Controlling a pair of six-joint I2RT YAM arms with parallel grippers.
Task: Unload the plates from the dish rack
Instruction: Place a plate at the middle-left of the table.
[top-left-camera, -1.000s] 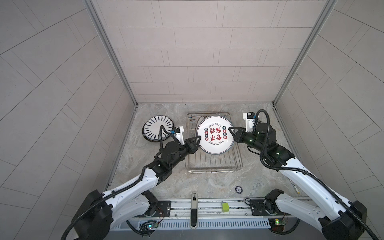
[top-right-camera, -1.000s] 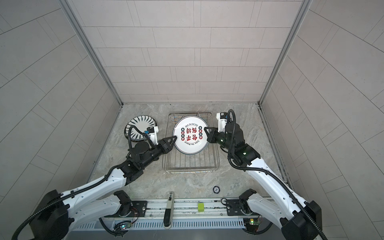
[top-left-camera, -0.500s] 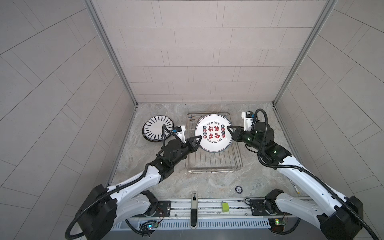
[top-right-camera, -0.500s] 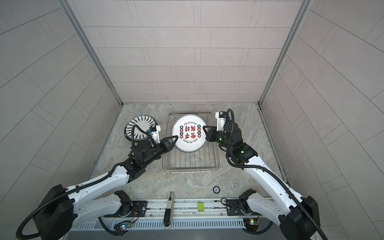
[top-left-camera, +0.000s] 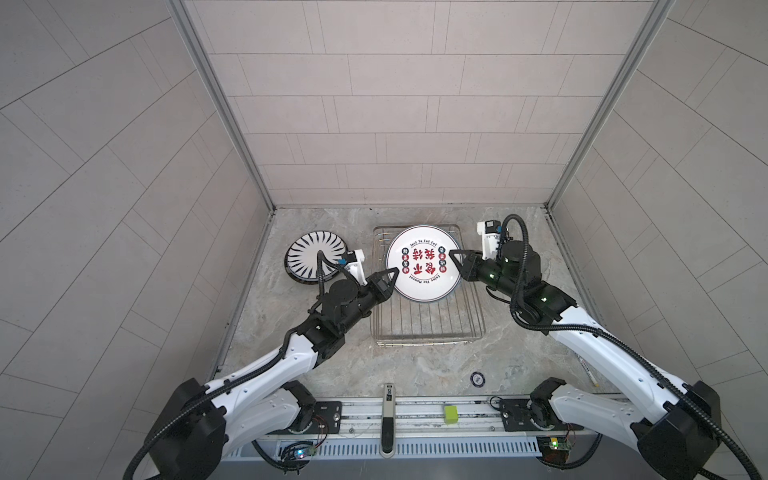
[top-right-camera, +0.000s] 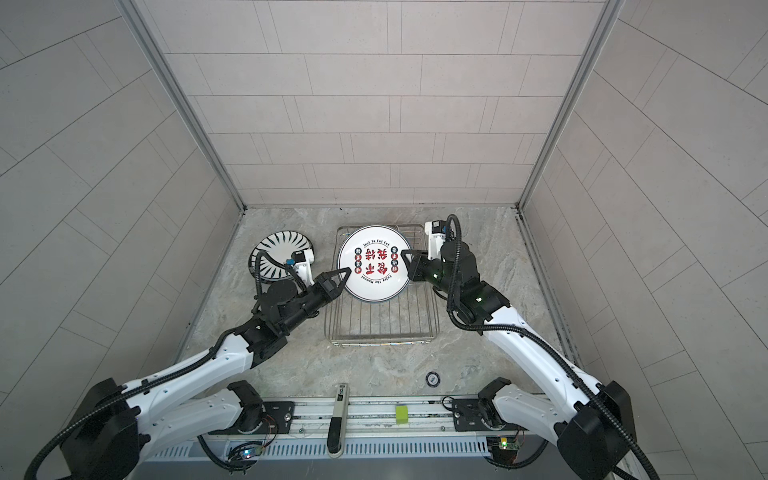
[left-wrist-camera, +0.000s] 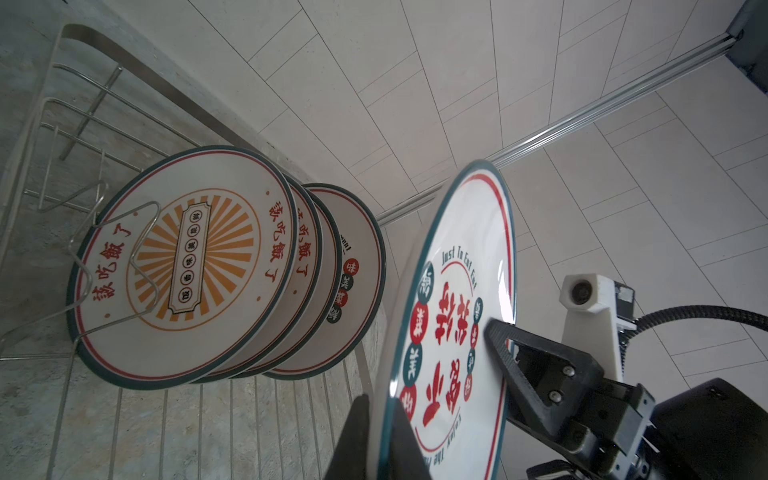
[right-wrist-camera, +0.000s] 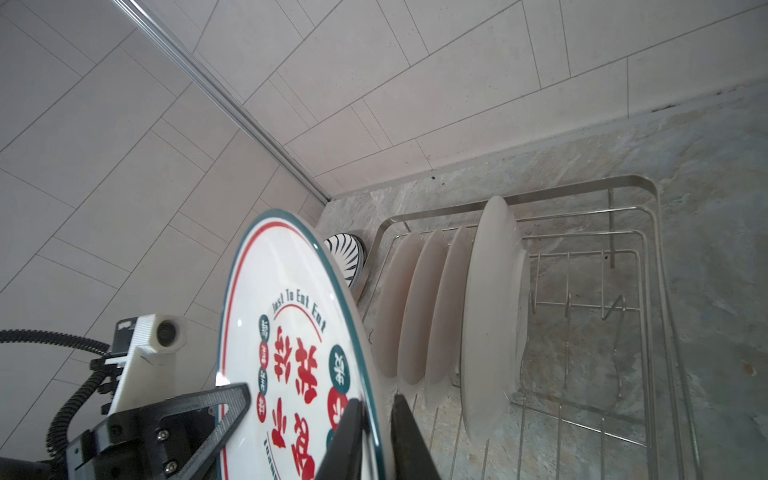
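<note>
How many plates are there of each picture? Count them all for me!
Orange sunburst plates: 2, both in the rack
Red-writing plates: 2, one held up, one in the rack
Black-striped plates: 1 showing, on the table
Plates with their picture hidden: 1, in the rack
Total: 6

Rack (top-left-camera: 428, 328), robot-side half: bare wire, open to approach from above. Far half obstructed: standing plates (left-wrist-camera: 187, 266) in prongs, raised plate (top-left-camera: 422, 266) overhead. Striped plate (top-left-camera: 303, 253) occupies counter (top-left-camera: 415, 365) L of rack. Counter robot-side of rack unobstructed.
</note>
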